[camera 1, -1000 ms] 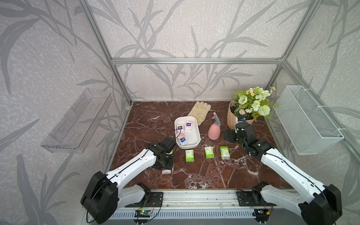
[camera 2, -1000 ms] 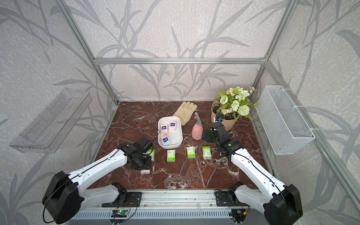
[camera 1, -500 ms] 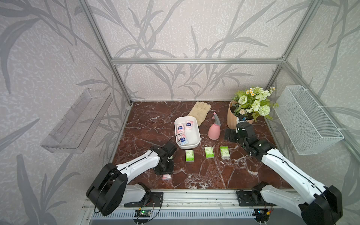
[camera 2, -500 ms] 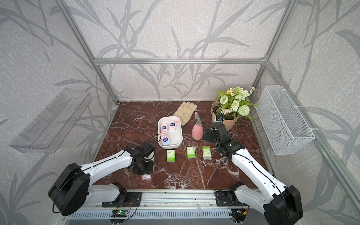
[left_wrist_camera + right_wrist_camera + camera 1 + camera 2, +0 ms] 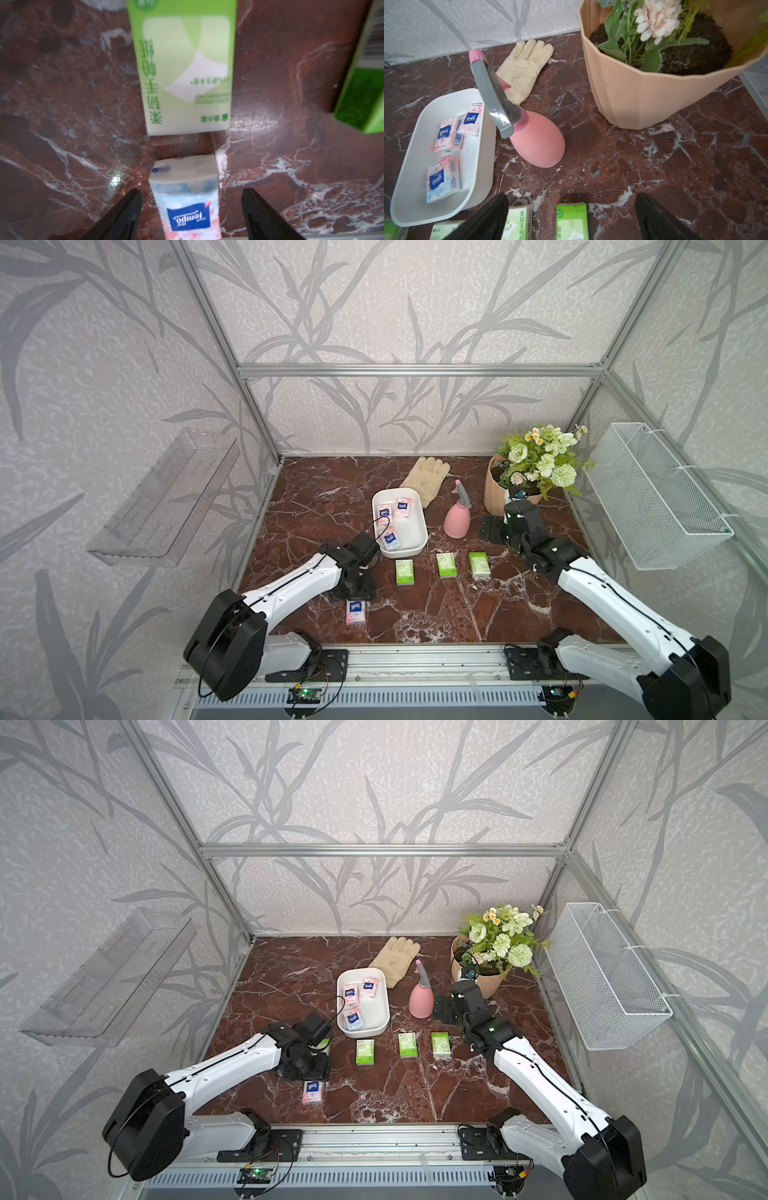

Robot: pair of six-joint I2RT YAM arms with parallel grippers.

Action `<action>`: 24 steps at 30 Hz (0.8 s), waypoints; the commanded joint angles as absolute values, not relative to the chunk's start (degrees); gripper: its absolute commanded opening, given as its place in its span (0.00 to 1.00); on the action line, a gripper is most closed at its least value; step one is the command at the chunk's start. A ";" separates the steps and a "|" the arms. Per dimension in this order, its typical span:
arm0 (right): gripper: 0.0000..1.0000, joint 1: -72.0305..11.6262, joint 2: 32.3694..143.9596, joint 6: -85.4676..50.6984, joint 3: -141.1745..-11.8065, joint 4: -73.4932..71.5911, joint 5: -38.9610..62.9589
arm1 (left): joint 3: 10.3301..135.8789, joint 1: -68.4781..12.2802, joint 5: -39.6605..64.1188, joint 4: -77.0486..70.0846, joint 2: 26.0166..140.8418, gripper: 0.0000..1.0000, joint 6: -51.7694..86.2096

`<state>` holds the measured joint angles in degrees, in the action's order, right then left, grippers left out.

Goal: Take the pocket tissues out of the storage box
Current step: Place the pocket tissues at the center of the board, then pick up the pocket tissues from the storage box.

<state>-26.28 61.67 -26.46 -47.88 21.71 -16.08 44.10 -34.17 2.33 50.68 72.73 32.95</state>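
Left pincer (image 5: pixel 191 190) is spread around a pink tissue pack (image 5: pixel 185 199) lying untouched on the marble (image 5: pixel 62 104). Beyond, green packs (image 5: pixel 404 571) are lined up, then three pink packs (image 5: pixel 443 180) are seen inside the white tub (image 5: pixel 483 145). Right pincer (image 5: pixel 572 195) is spread, empty, near the spray bottle (image 5: pixel 537 143).

We are looking at a robot lab booth dressed as a home: aluminium framing (image 5: pixel 415 369) holds leaf-print wallpaper panels (image 5: pixel 415 302), a left arm (image 5: pixel 299 585) and right arm (image 5: pixel 615 605) bolt to a front rail (image 5: pixel 415 657), and a marble-look tabletop (image 5: pixel 324 497) carries a flower pot (image 5: pixel 493 493).
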 commanded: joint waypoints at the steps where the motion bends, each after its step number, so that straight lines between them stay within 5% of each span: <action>1: 0.99 -25.95 60.42 -26.03 -48.14 22.42 -17.12 | 48.52 -34.26 -3.33 55.20 69.87 0.86 31.06; 7: 0.99 -25.85 59.30 -26.28 -47.92 23.38 -17.46 | 56.88 -33.78 -10.87 54.65 69.27 1.00 26.57; 24: 0.99 -25.60 55.77 -26.19 -48.12 27.42 -17.58 | 77.18 -31.74 -8.44 47.26 85.28 1.00 16.81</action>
